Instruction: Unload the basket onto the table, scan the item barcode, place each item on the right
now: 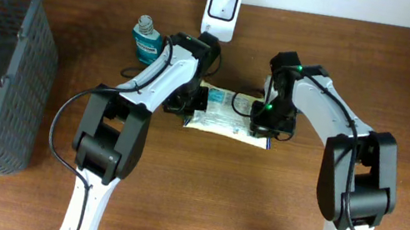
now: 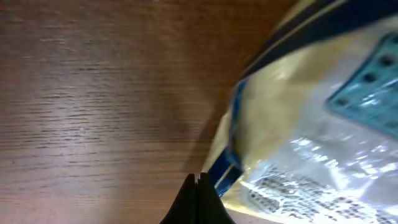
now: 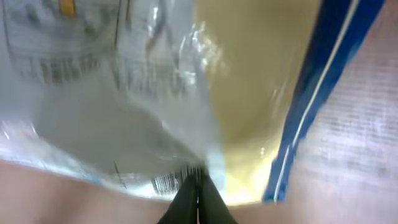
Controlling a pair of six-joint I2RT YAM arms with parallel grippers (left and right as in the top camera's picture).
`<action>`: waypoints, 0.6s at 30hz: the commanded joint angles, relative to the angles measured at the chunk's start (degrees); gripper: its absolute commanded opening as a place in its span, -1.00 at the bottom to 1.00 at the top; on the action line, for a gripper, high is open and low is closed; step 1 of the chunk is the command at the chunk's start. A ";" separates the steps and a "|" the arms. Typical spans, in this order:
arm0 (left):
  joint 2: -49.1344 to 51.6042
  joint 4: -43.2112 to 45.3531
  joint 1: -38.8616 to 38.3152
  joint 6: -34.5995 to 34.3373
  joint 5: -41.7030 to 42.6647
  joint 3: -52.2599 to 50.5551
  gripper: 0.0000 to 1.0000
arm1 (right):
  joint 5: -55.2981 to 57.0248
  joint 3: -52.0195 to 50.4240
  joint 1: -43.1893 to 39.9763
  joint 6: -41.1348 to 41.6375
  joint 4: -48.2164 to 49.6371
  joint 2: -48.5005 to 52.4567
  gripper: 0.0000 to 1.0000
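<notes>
We judge this the pick-up step: the packet (image 1: 227,112) lies on the bench (image 1: 255,217), just below the scanner (image 1: 223,4). Our right hand (image 3: 199,180) is clamped on its edge. Our left hand (image 2: 198,183) is together at its corner, grip unclear. Next we must lift it and face it to the scanner.
</notes>
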 commanded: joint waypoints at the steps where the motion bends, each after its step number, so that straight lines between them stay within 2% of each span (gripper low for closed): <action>1: -4.55 4.11 0.09 1.05 -0.74 -0.20 -1.00 | -2.71 4.90 -0.31 0.44 -1.57 1.07 -0.92; 7: -4.07 11.28 0.07 3.39 6.27 -0.22 -1.00 | -5.79 6.51 -0.33 0.44 4.83 1.11 -0.92; 10: -3.96 14.21 0.09 4.61 8.04 -0.22 -1.00 | -0.31 6.51 -0.66 4.17 6.21 1.14 -0.92; 14: -1.57 14.23 0.09 4.61 8.02 -1.25 -1.00 | 2.34 6.40 -0.68 4.79 6.23 2.99 -0.92; 15: -0.72 14.19 0.09 4.63 7.21 -1.49 -1.00 | 3.76 6.40 -0.68 5.03 6.25 3.89 -0.92; 18: 0.96 11.52 0.33 1.05 -2.95 -1.62 -1.00 | 9.88 6.40 -0.70 5.18 5.33 5.95 -0.92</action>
